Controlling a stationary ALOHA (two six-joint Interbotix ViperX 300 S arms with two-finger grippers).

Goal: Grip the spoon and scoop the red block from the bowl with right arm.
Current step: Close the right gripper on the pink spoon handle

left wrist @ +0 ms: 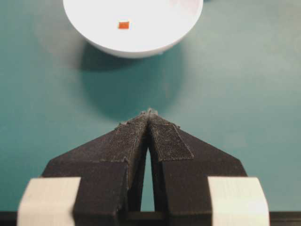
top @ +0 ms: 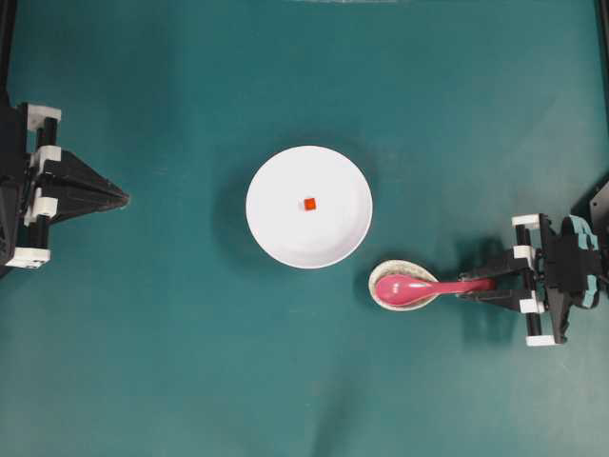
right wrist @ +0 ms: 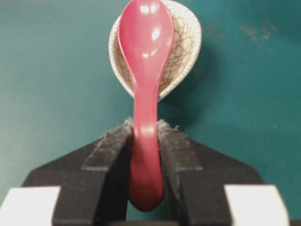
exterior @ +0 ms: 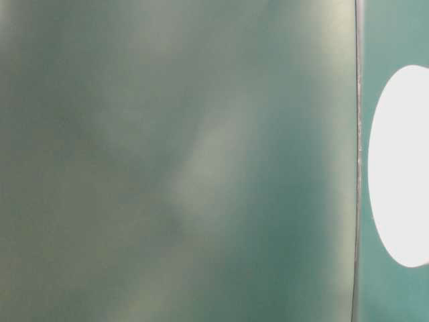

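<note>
We have the right gripper (right wrist: 146, 134) closed on the spoon (right wrist: 143, 70) handle, scoop resting in the speckled rest dish (right wrist: 186, 52). Left gripper (left wrist: 149, 113) shut, empty. Red block (top: 310, 203) sits mid-bowl (top: 276, 228). Risk: the glossy handle may pivot between the fingers (right wrist: 110, 150) during scooping.

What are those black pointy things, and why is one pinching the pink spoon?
They are robot arms. Each pointy end effector works like two fingers. One picture looks down from above; two come from cameras on the arms' wrists; one blurry picture sits at table level. On the green table is a white bowl with a tiny red block inside. The right end effector is pinching the spoon by its handle; the scoop lies in a small speckled dish. The left end effector is closed and holds nothing.
</note>
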